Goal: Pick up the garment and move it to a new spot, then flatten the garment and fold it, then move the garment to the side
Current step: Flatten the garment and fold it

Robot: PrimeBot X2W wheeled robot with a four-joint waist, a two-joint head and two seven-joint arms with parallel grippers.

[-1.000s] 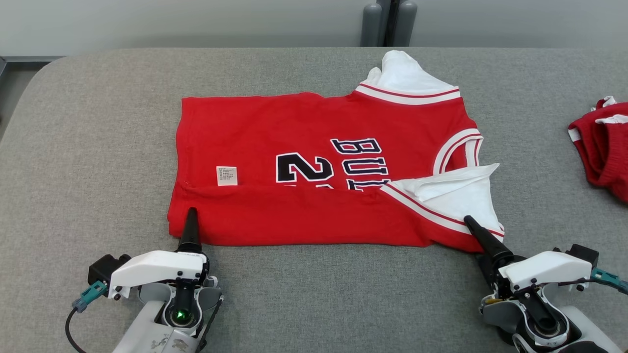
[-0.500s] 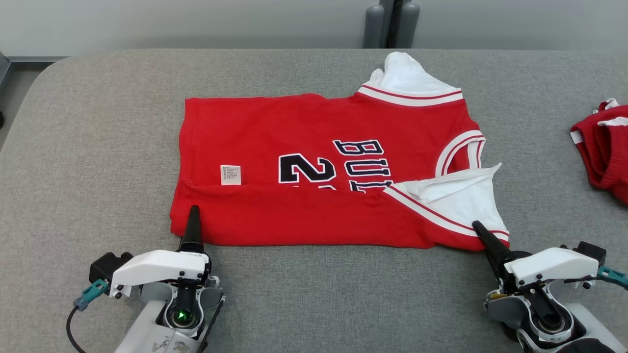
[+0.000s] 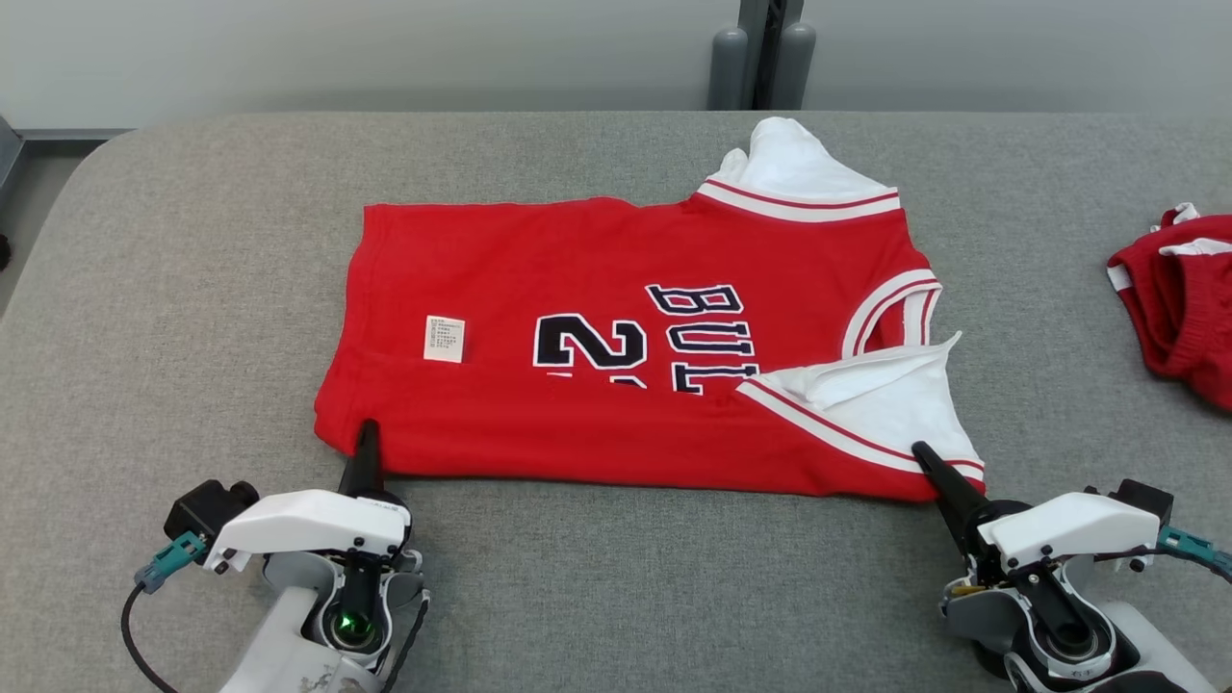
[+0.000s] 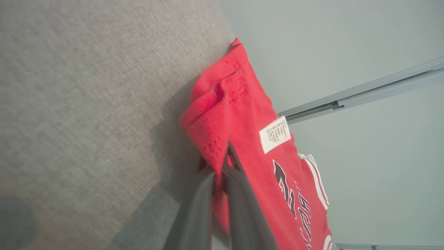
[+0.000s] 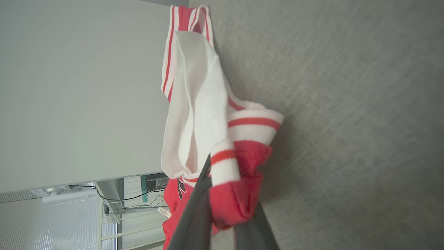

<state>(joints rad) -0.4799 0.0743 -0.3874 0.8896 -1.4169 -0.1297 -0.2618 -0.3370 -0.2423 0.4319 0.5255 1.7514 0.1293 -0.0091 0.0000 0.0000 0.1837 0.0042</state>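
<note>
The red white-trimmed sleeveless jersey (image 3: pixel 597 289) is laid long-axis left-right on the grey fabric surface (image 3: pixel 192 289), its near edge clamped at the left corner by the left claw (image 3: pixel 366 445) and at the right by the right claw (image 3: pixel 922 454).

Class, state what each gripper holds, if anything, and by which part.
Both hold the red jersey: the left gripper pinches its near hem corner, and the right gripper pinches the near striped shoulder trim.

head: high, looking down over the whole shirt (image 3: pixel 616 385) | wrists: low, close at shirt's near corners | shared: shirt
</note>
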